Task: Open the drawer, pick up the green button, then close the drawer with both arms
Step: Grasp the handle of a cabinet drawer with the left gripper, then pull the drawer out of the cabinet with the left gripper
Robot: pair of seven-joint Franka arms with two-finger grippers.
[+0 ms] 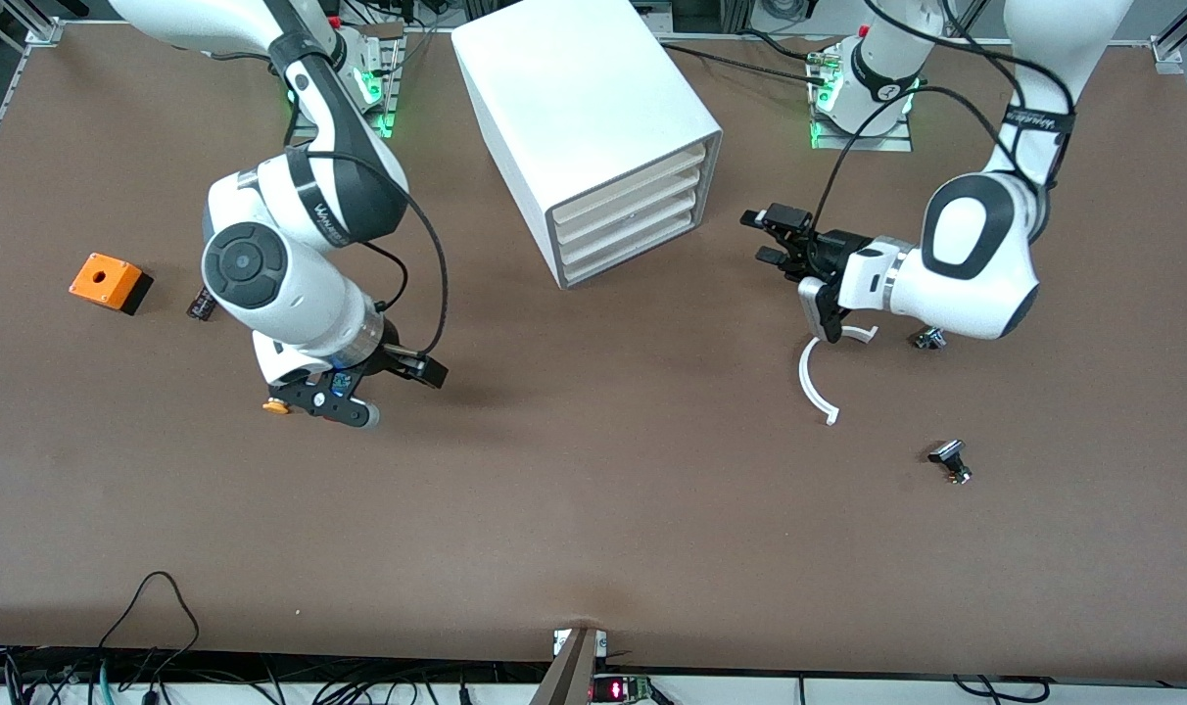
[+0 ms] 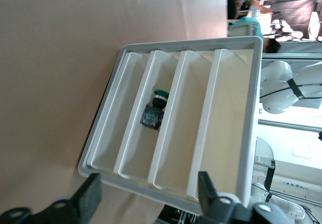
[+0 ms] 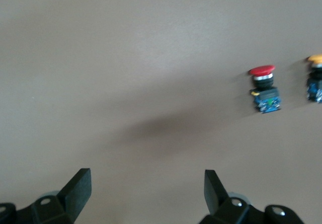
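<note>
The white cabinet (image 1: 593, 127) stands at the table's back middle with all four compartments open at the front. My left gripper (image 1: 760, 238) is open and empty, in front of the compartments toward the left arm's end. In the left wrist view its open fingers (image 2: 149, 183) frame the cabinet front, and the green button (image 2: 155, 110) lies inside, in the second gap up from the table. My right gripper (image 1: 403, 397) hangs open and empty over bare table; it also shows in the right wrist view (image 3: 146, 178).
A red-capped button (image 3: 264, 88) and a yellow-capped button (image 3: 316, 83) stand near the right gripper; the yellow one also shows under the arm (image 1: 276, 406). An orange box (image 1: 106, 280), a white curved strip (image 1: 814, 382) and small black parts (image 1: 951, 460) lie about.
</note>
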